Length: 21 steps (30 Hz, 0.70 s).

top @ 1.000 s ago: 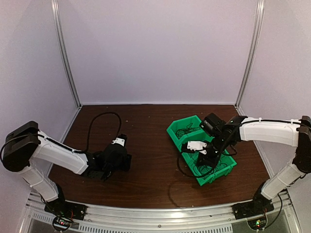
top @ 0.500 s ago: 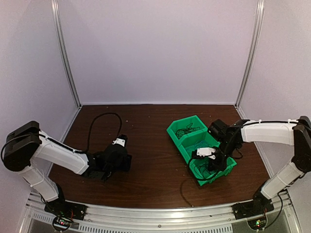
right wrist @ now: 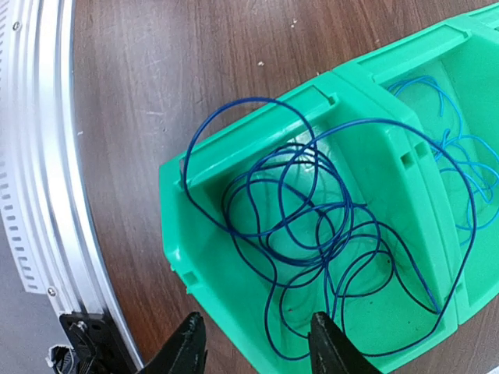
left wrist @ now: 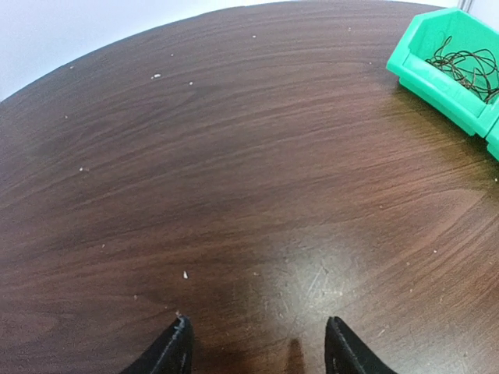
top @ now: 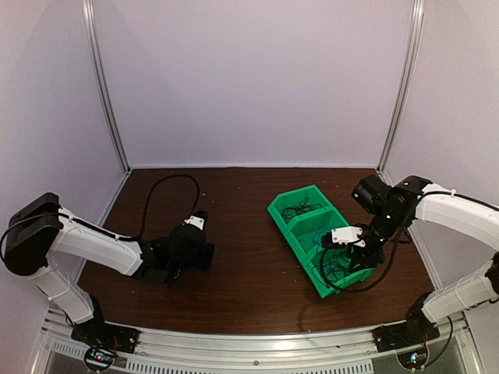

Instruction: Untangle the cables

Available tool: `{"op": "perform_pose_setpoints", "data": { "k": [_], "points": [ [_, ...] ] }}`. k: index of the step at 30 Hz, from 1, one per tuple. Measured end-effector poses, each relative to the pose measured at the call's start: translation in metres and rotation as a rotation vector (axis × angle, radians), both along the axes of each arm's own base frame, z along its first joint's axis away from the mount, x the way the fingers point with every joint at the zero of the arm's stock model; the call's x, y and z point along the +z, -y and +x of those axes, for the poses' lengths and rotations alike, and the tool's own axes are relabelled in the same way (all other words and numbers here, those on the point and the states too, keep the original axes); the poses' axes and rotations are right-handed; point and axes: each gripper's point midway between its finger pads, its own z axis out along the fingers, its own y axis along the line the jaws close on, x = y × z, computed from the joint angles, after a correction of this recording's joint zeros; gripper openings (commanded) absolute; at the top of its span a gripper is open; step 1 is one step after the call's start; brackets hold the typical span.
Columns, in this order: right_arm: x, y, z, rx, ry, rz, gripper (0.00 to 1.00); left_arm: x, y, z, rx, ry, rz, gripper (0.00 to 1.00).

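Observation:
A green three-compartment bin (top: pixel 279 212) stands right of centre on the brown table. A dark blue cable (right wrist: pixel 312 226) lies in loose loops in its nearest compartment, with one loop hanging over the rim. A lighter blue cable (right wrist: pixel 460 164) lies in the middle compartment, and a dark tangled cable (left wrist: pixel 468 66) in the far one. My right gripper (right wrist: pixel 256 327) hovers open above the near compartment (right wrist: pixel 226 296) and holds nothing. My left gripper (left wrist: pixel 258 327) is low over bare table at the left, open and empty.
A thick black arm cable (top: pixel 156 195) loops over the table at the back left. The aluminium front rail (right wrist: pixel 39 156) runs close beside the bin's near end. Enclosure walls and posts stand around the table.
My right gripper has opened and let the dark blue cable fall into the near compartment, then drawn back to the right. My left gripper has shifted slightly right and opened a little wider.

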Motion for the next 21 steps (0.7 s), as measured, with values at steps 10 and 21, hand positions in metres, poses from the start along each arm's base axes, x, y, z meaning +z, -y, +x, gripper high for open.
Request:
{"op": "perform_pose_setpoints", "data": {
  "k": [10, 21],
  "points": [
    [0.094, 0.039, 0.11, -0.332, 0.303, 0.208, 0.99, 0.111, -0.007, 0.072, 0.044, 0.078, -0.15, 0.87],
    [0.177, 0.102, 0.211, -0.951, 0.674, 0.582, 1.0, 0.227, -0.011, 0.126, 0.07, 0.178, -0.162, 0.98]
  ]
}}
